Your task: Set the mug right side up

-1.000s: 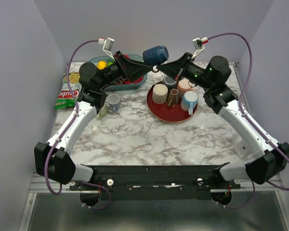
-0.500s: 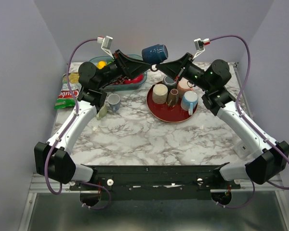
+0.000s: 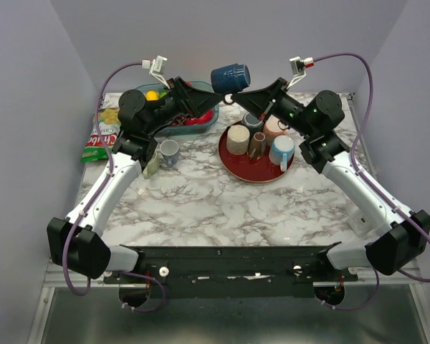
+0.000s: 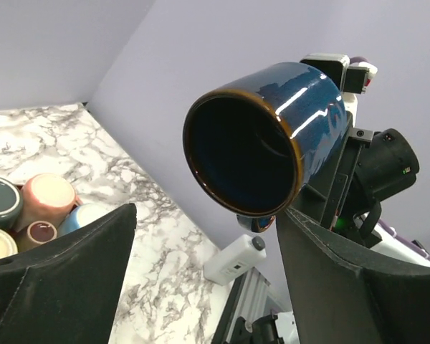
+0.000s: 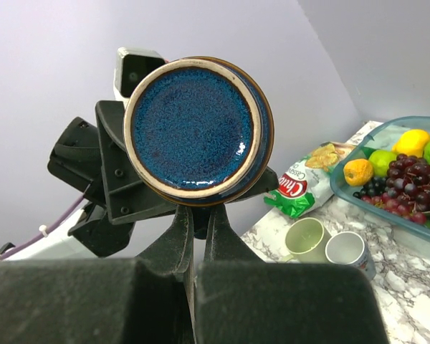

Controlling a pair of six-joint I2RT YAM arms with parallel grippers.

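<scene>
Pinches handle (image 4: 256, 223) of sideways blue mug (image 3: 230, 77) in clenched right gripper (image 5: 198, 215) above the bench (image 3: 201, 201), mouth toward the released left gripper (image 4: 205, 213)

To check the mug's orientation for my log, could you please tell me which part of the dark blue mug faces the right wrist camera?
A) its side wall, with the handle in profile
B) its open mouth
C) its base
C: in the right wrist view the dark blue mug shows its flat, speckled base ringed by a pale foot, with no opening visible.
</scene>
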